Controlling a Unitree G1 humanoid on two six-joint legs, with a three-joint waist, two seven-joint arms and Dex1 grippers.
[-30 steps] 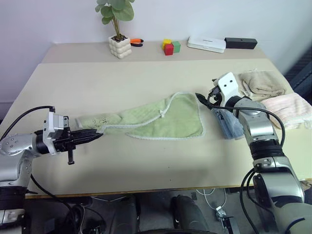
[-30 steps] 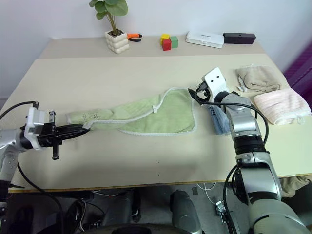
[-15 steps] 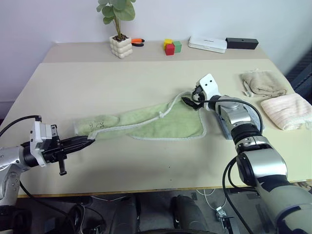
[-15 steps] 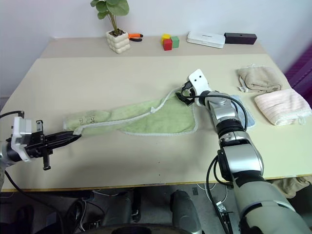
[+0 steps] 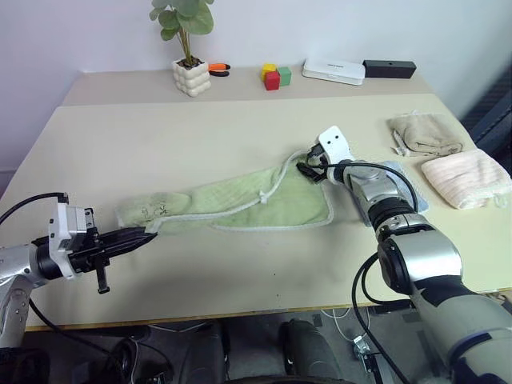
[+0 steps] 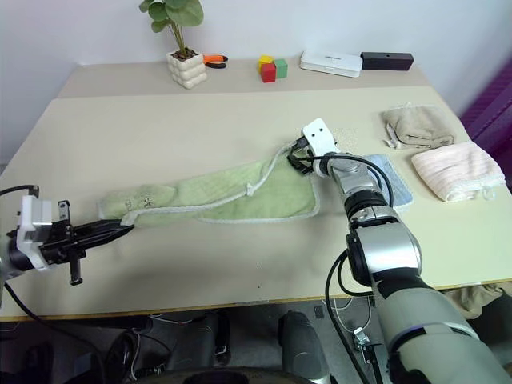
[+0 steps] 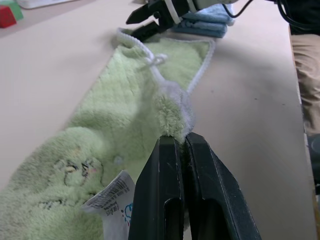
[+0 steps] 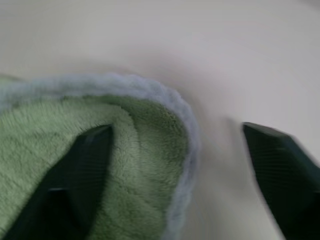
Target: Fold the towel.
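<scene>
One green towel (image 5: 240,204) is stretched out across the table (image 5: 160,136), well in front of the plant pot (image 5: 190,76). Left gripper (image 5: 148,234) is clamped onto its near corner; the left wrist view shows the printed tag (image 7: 112,192) up close. Right gripper (image 6: 294,157) has its fingers spread around the far corner, not pinching. Three folded towels lie beside it: blue (image 6: 392,180), beige (image 5: 424,132), pink (image 5: 468,176).
</scene>
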